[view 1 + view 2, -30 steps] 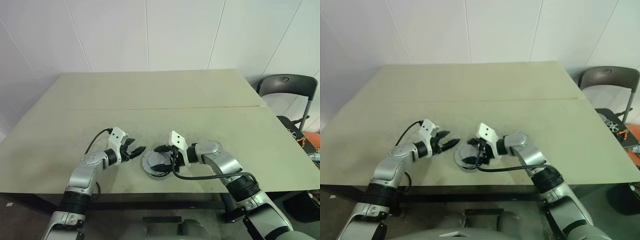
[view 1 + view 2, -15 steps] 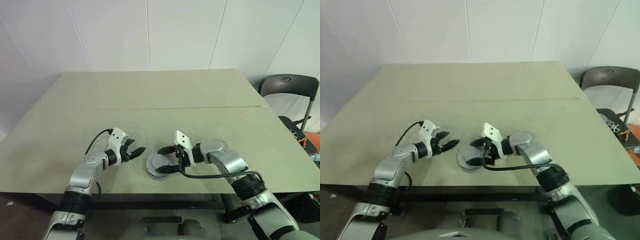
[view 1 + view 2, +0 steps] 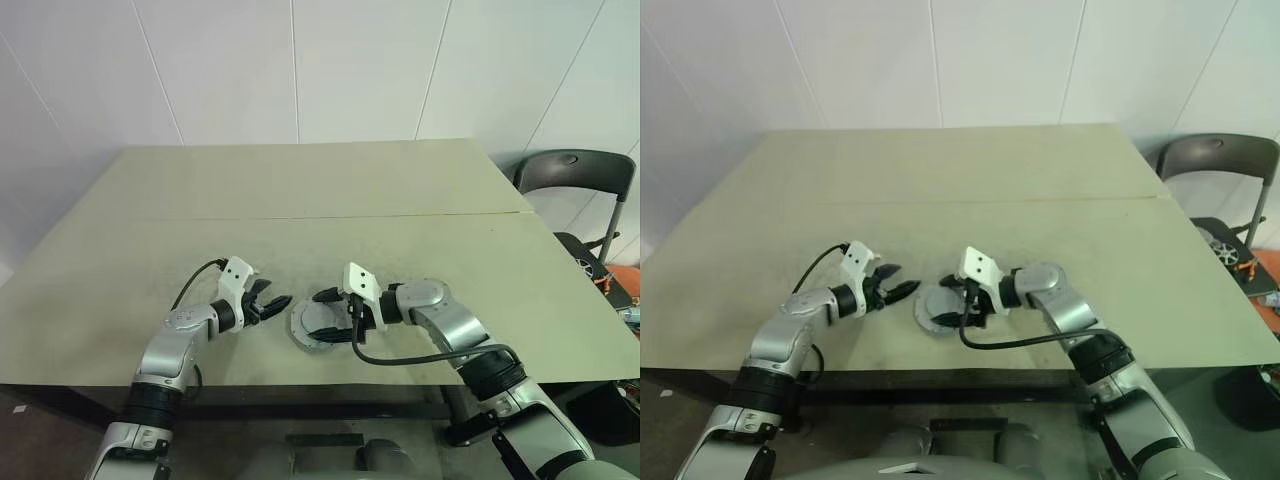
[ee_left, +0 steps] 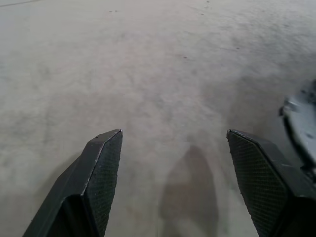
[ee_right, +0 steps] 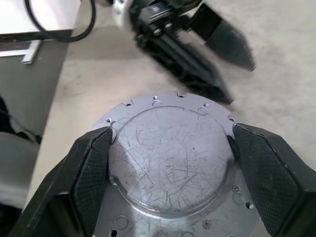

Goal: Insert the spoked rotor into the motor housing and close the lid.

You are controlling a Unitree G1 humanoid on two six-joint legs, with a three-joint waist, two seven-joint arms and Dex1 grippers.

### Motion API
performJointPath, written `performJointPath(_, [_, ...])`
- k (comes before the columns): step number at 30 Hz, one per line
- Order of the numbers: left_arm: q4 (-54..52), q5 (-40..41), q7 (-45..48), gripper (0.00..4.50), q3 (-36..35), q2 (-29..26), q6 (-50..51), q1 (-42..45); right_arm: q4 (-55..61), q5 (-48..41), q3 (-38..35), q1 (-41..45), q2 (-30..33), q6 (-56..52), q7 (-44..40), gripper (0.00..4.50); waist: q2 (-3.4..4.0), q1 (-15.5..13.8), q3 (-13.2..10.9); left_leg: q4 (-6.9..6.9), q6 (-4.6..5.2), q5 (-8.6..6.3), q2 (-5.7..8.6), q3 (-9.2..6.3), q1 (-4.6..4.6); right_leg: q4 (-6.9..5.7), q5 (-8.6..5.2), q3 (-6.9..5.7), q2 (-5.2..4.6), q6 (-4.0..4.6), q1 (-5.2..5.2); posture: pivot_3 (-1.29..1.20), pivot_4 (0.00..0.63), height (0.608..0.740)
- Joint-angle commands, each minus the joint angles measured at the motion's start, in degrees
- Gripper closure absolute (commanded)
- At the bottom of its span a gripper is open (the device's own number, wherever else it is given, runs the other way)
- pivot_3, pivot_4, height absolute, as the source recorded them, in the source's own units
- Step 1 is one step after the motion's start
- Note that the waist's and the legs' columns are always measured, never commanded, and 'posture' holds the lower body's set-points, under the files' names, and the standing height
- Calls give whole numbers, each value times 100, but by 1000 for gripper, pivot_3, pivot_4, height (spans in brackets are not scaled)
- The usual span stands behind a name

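The motor housing (image 5: 170,163) is a scratched flat grey puck with a screw-holed flange. It lies near the table's front edge (image 3: 315,326). My right gripper (image 3: 333,317) reaches in from the right and is shut on the housing. Its two black fingers (image 5: 94,173) press against opposite sides of the raised round part. My left gripper (image 3: 274,303) hovers just left of the housing, open and holding nothing. The housing's rim (image 4: 298,126) shows beside its finger. The left gripper (image 5: 197,44) also appears beyond the housing in the right wrist view. The spoked rotor and the lid are out of view.
The beige table (image 3: 320,200) has a seam across its middle, and its front edge runs close below the housing. A dark chair (image 3: 575,175) stands off the table's right rear corner. A black cable (image 3: 420,350) loops under my right forearm.
My right wrist shifted slightly, and the housing between its fingers now sits a touch further right. The left arm has not moved.
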State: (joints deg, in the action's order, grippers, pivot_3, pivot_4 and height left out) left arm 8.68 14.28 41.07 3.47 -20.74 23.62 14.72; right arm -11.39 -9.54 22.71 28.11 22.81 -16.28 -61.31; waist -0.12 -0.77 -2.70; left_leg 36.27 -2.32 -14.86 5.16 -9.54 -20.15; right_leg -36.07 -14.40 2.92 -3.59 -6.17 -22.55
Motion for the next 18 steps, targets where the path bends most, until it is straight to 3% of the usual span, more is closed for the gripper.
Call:
performJointPath(1, [-204, 34, -5, 920, -34, -17, 0, 41, -284, 273, -234, 211, 71, 46, 340, 951, 0, 0, 0, 2, 0, 0, 0, 0, 1, 0, 1, 0, 0, 2, 3, 0, 0, 740])
performJointPath(9, [-252, 30, -53, 920, -40, -11, 11, -9, -441, 256, -240, 453, 227, 44, 87, 951, 1, -1, -1, 6, -1, 1, 0, 0, 6, -3, 2, 0, -1, 4, 8, 0, 0, 740])
performJointPath(15, [-294, 103, 2, 920, -82, -25, 38, -18, -66, 82, 38, 354, 578, -537, -649, 951, 0, -29, 0, 3, 0, 2, 3, -1, -14, 6, 11, -2, -6, -16, -5, 0, 0, 740])
performJointPath(18, [-306, 131, 34, 920, -107, -34, 49, -15, -49, 66, -10, 307, 478, -660, -536, 951, -1, -32, 1, -7, 4, -1, 7, -1, -21, 13, 19, -2, -11, -6, -13, 0, 0, 740])
